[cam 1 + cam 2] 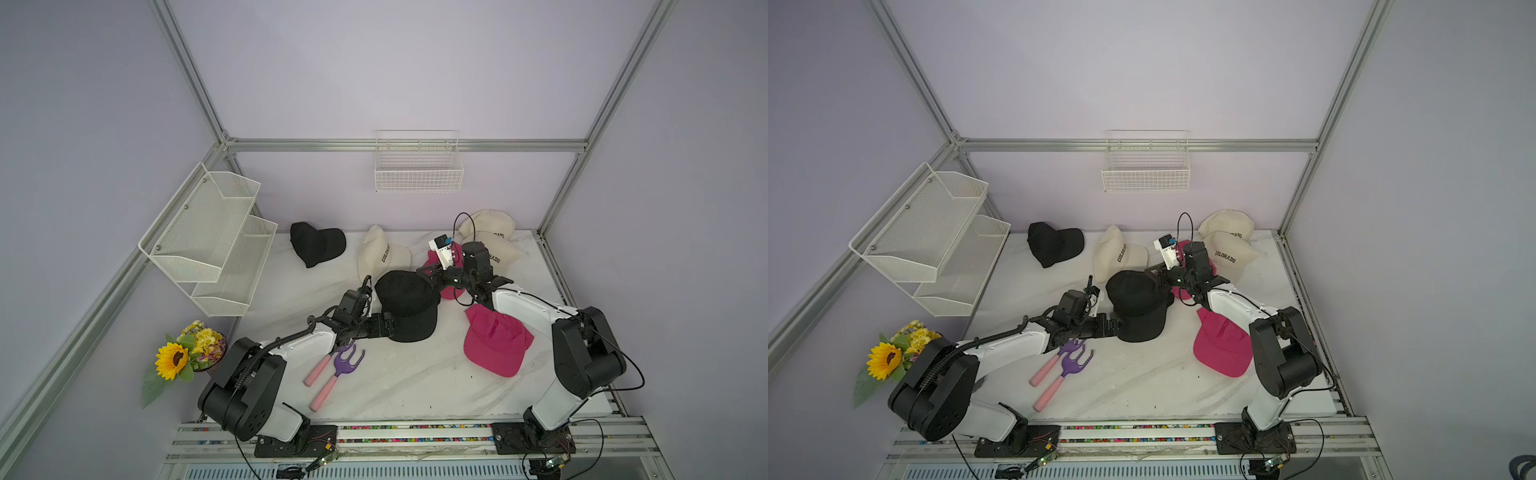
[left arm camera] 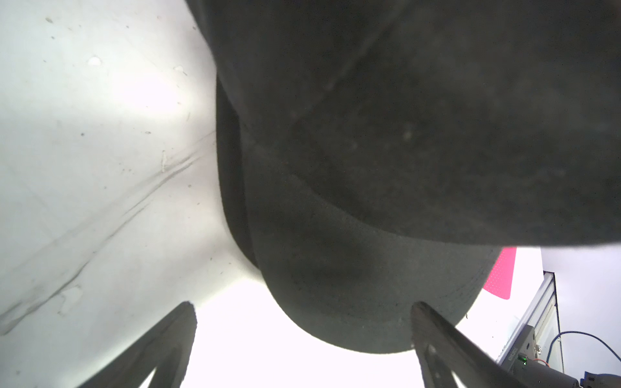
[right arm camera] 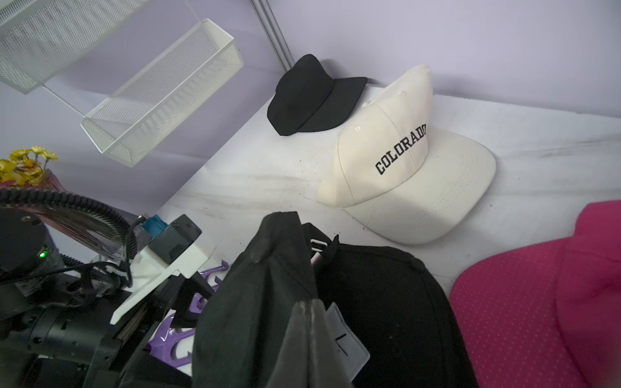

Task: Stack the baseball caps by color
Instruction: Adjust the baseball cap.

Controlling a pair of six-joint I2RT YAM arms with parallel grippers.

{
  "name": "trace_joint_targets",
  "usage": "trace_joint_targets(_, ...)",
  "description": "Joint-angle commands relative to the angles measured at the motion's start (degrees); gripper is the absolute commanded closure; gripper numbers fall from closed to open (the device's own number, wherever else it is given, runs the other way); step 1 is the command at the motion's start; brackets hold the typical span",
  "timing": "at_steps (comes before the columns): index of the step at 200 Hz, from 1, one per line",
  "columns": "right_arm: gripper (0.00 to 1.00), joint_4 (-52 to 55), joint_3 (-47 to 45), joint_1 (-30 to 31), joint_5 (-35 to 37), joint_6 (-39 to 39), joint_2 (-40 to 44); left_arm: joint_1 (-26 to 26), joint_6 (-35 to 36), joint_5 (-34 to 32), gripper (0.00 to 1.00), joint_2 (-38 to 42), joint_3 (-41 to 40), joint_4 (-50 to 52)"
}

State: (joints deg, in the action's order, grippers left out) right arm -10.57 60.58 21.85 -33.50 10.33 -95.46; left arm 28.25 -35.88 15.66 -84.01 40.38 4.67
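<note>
A: On the white marbled tabletop (image 1: 415, 386), where's the plain black fabric baseball cap (image 1: 409, 305)?

B: Centre, between both arms, brim toward the left end effector (image 2: 302, 305), whose jaws stand wide, flanking the brim's edge. At the far end, the right end effector (image 3: 311, 304) is clamped on the back of its crown, so I'd say the right arm carries it.

You get only slivers of the far pink cap (image 1: 451, 294) behind the right arm (image 1: 478, 257); the middle black cap (image 2: 403, 151) blurs up close.
</note>
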Motion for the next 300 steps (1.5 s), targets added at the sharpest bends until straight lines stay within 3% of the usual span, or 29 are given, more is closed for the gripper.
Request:
trace_joint_targets(1, 1.0, -10.4, -6.3, -0.2, 3.2, 7.2, 1.4, 0.0, -0.6, -0.4, 0.0, 0.0, 1.9, -1.2)
trace_joint_targets(44, 1.0, -19.4, -11.4, -1.1, 7.3, 8.0, -5.3, 0.0, -0.1, 0.7, 0.0, -1.2, 2.5, -1.7)
trace_joint_targets(67, 1.0, -19.4, -10.8, -1.6, 9.2, 8.2, -3.9, -0.1, -0.1, 0.9, 0.0, -0.7, 2.2, -2.7)
trace_joint_targets(76, 0.82, -19.0, -10.8, -1.7, 10.0, 8.7, -2.3, -0.1, 0.4, 0.6, 0.0, -0.5, 2.2, -3.0)
trace_joint_targets(91, 0.36, -18.7, -12.3, -2.3, 10.8, 9.9, 1.1, -0.9, 1.9, 0.7, 0.0, -0.5, 2.8, -3.3)
trace_joint_targets(113, 0.03, -19.6, -17.1, -3.3, 10.5, 12.8, 7.2, -3.1, 4.8, 2.3, 0.0, -0.6, 3.1, -6.2)
trace_joint_targets(160, 0.03, -27.3, -28.7, -4.1, 1.5, 17.3, 14.1, -7.0, 8.2, 9.4, 0.0, -3.0, 1.0, -20.0)
trace_joint_targets(212, 0.03, -33.9, -34.2, -4.0, 1.6, 19.1, 12.9, -7.4, 15.6, 11.5, 0.0, -8.0, 6.2, -15.7)
trace_joint_targets(264, 0.03, -40.2, -33.0, -0.9, -1.1, 20.9, 6.8, -7.2, 12.0, 15.6, 0.0, -11.5, 7.1, -19.4)
trace_joint_targets(300, 0.08, -41.5, -30.6, 1.8, -1.8, 22.5, 6.1, -5.5, 9.6, 17.6, 0.0, -11.5, 8.5, -20.5)
